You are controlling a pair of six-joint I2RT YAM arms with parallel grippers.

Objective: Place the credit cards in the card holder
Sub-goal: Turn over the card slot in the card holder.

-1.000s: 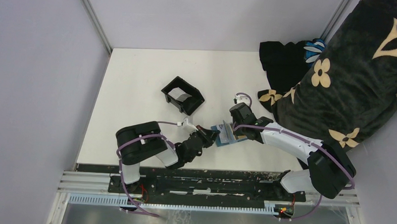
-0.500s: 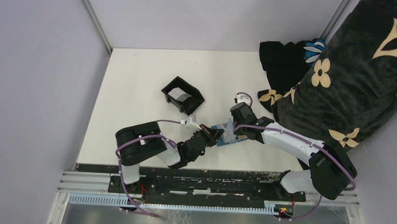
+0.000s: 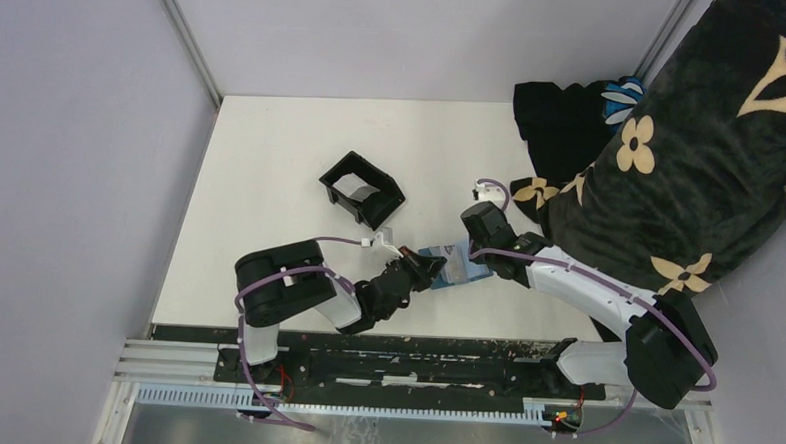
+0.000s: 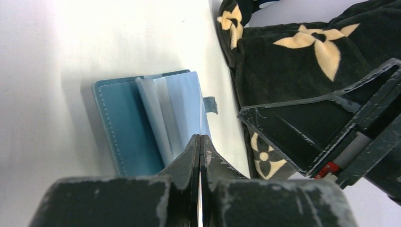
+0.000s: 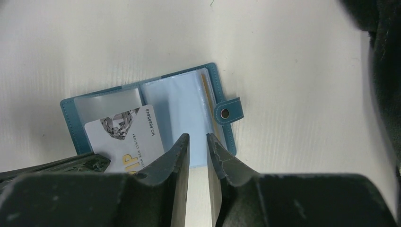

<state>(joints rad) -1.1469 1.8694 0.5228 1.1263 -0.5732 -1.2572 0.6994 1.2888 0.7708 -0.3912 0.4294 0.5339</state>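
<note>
You see a white table (image 3: 272, 147) with a black open-topped box (image 3: 362, 189) just off its centre toward ten o'clock, turned askew to the edges, something pale inside. A black blanket with cream flowers (image 3: 693, 145) fills the two o'clock corner and spills over the table's right edge, with a blue-and-white flower patch (image 3: 623, 97) among its folds.

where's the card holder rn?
Top view: the card holder lies open on the table, right of centre near the front edge, between the left hand, which holds a credit card over it, and the right hand.
</note>
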